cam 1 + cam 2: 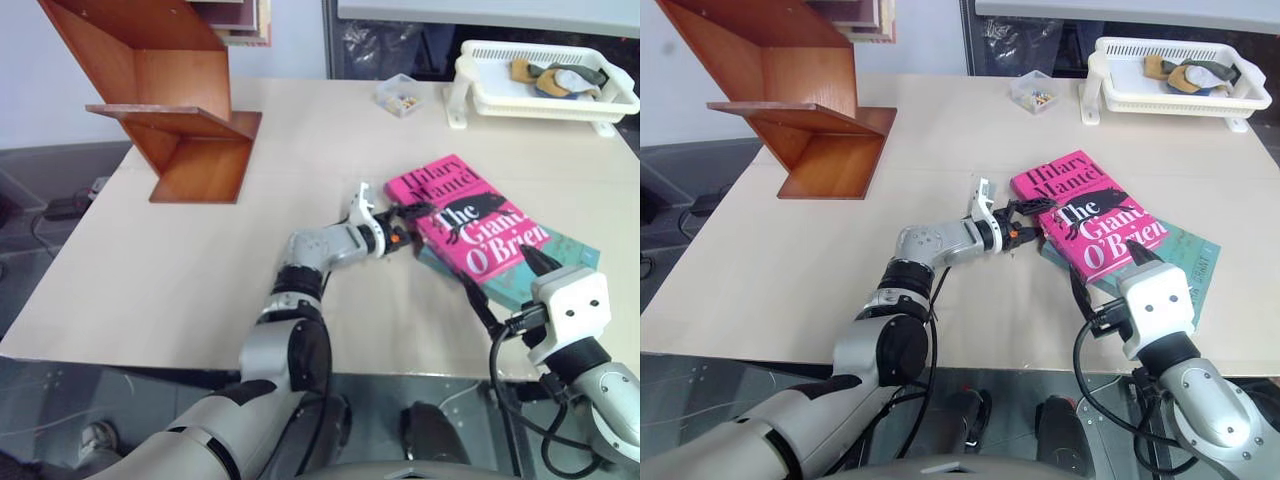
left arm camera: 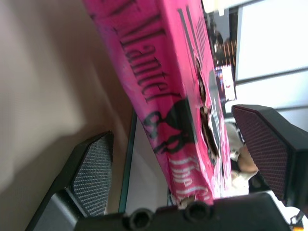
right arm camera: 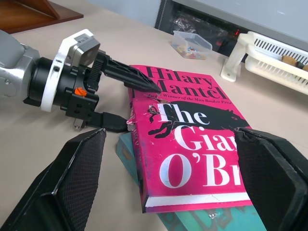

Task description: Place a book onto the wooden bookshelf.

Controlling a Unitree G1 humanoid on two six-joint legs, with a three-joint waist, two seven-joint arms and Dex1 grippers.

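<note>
The pale bench [image 1: 200, 270] is carrying everything in the scene. At its far left corner the wooden bookshelf [image 1: 170, 100] is standing, a reddish-brown zigzag of angled boards. At the far right corner a white plastic rack [image 1: 545, 85] is sitting with a few small items in it, and a small clear box [image 1: 398, 95] is resting just to its left.

Toward the near right of the bench the book [image 1: 470, 225] is lying flat, cover up, its bright pink face showing white lettering and a black animal figure. It is resting on top of a teal book [image 1: 560, 265], whose corners are sticking out beneath it on the near and right sides.

The left claw [image 1: 403, 225] is reaching across from the left and is straddling the pink book's spine edge: in the right wrist view one black finger [image 3: 130, 77] is lying over the cover by the author's name while the other [image 3: 108, 122] is sitting low beside the edge. Its jaws are standing wide apart; in the left wrist view both pads are clear of the book's faces, so it is not yet clamping anything.

The right claw [image 1: 1110, 275] is hovering at the near edge of the bench, its fingers reaching over the near corner of the two books, pointing toward them. Its jaws are also spread wide, holding nothing, with the pink cover showing between them in the right wrist view.
</note>
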